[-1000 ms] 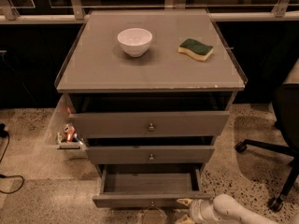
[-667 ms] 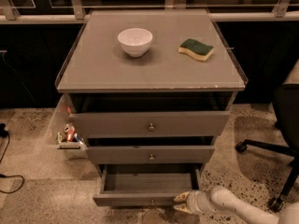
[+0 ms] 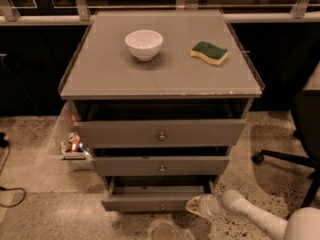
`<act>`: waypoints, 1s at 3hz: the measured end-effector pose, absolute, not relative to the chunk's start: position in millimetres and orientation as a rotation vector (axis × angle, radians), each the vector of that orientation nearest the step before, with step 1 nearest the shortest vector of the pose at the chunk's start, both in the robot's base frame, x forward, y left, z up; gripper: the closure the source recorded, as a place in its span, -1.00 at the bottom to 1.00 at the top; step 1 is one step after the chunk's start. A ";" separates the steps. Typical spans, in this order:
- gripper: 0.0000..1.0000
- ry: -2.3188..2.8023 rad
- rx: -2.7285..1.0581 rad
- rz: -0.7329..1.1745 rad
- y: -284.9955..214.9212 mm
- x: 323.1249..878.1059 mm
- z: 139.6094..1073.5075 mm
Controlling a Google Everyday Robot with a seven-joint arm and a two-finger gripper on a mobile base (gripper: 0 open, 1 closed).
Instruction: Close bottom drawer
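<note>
The grey cabinet has three drawers. The bottom drawer is the lowest and narrowest front, with a small round knob. It stands pulled out a little, with a dark gap above its front. My gripper is low at the right, at the right end of the bottom drawer's front, on the end of a white arm that comes in from the lower right. The top drawer and middle drawer also stand slightly out.
A white bowl and a green and yellow sponge lie on the cabinet top. A clear bin with small items stands at the cabinet's left. An office chair base is at the right. A cable lies on the floor at the left.
My gripper has moved left to the drawer's right end. The bottom drawer now stands less far out than a second ago.
</note>
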State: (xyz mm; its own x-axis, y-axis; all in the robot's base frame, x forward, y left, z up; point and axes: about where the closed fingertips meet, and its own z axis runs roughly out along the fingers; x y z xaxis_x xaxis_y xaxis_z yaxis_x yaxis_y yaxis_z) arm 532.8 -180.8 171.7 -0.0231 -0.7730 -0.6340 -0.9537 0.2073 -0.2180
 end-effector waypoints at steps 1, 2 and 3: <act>1.00 1.834 -1.606 0.355 -180.7 532.6 171.7; 0.63 1.834 -1.606 0.355 -180.7 532.6 171.7; 0.16 1.834 -1.606 0.355 -180.6 532.6 171.7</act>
State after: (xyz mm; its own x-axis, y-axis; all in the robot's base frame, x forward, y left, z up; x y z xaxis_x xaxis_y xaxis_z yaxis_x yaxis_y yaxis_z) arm 532.6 -180.6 171.7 -0.0231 -0.7729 -0.6341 -0.9537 0.2072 -0.2179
